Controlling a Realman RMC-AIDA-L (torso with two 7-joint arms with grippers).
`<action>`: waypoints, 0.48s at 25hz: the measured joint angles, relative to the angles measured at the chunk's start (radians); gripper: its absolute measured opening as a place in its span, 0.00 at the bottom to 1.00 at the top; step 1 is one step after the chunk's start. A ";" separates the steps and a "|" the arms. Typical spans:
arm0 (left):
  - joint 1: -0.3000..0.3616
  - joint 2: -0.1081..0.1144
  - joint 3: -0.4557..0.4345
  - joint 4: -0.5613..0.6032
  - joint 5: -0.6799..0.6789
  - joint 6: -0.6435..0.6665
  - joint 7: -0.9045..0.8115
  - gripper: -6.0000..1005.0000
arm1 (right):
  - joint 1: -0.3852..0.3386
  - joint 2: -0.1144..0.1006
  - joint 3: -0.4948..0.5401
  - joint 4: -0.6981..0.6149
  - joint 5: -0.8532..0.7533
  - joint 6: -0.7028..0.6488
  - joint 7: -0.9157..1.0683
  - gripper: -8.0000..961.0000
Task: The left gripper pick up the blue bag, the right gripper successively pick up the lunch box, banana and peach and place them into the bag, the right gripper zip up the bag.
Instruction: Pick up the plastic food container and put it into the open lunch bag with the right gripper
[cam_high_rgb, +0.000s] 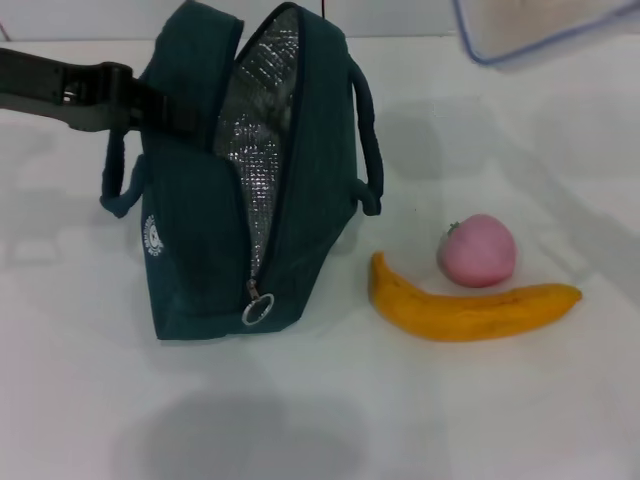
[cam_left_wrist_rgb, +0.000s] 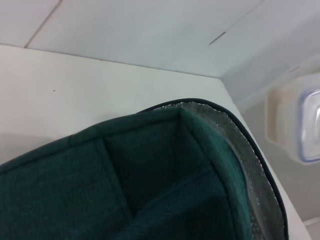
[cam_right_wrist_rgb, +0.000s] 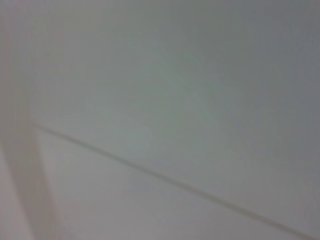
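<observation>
On the left, our left gripper pinches the blue bag open. The lunch box hangs high on the right; we cannot see what holds it. Next, lower it inside.

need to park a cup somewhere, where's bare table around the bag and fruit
Bare table runs along the front, below the bag and banana. More sits right of the peach, and at the far left, under the left gripper at the bag's side. Crowded: the narrow gap between bag and banana, and the top right, where the lunch box hangs.
</observation>
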 joint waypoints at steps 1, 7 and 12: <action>-0.003 -0.001 0.002 -0.002 0.001 -0.001 0.000 0.03 | 0.028 0.000 -0.001 0.004 0.000 -0.007 0.008 0.10; -0.017 -0.016 0.009 -0.004 0.006 -0.003 -0.001 0.03 | 0.151 0.000 -0.027 0.023 -0.001 -0.019 0.025 0.10; -0.032 -0.036 0.026 -0.004 0.003 -0.004 -0.001 0.03 | 0.226 0.000 -0.046 0.060 -0.012 0.010 0.026 0.10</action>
